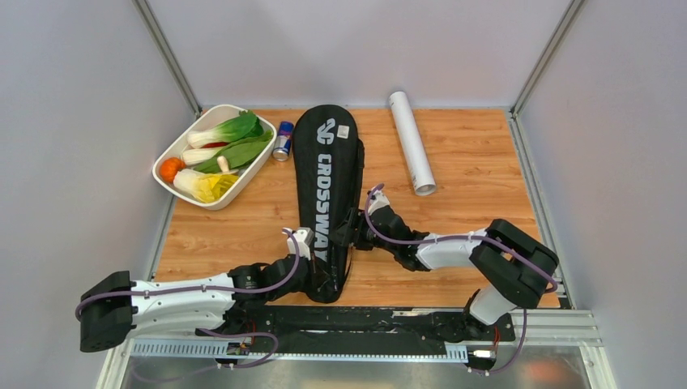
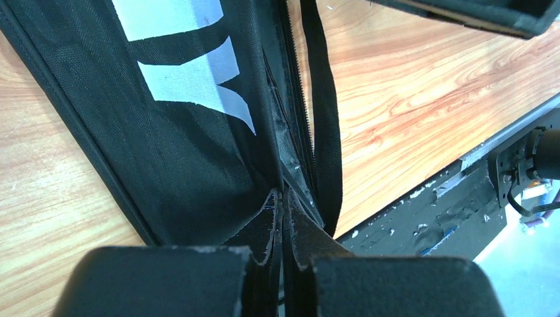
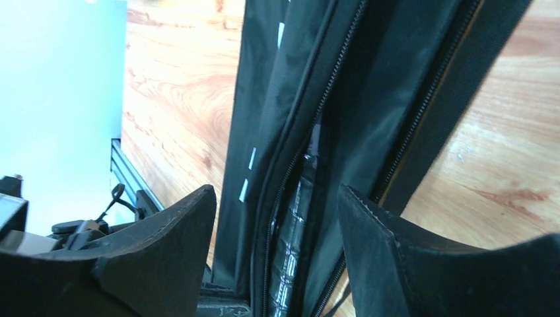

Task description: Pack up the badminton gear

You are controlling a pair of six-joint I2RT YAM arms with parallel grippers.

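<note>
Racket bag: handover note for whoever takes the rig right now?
Left gripper shut on fabric at the near end of the CROSSWAY racket bag.
Right gripper open, straddling the bag's parted zipper.
A wrapped handle, seemingly a racket's, shows inside the opening. No loose rackets or shuttlecocks in view.
White tube lies right of the bag, apart from it; its contents cannot be told.
Left to do: zip the bag shut, probably stow the tube.

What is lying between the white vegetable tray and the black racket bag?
A blue-silver drink can lies there, between the white tray and the black racket bag. The top external view shows it; neither wrist view does.
</note>
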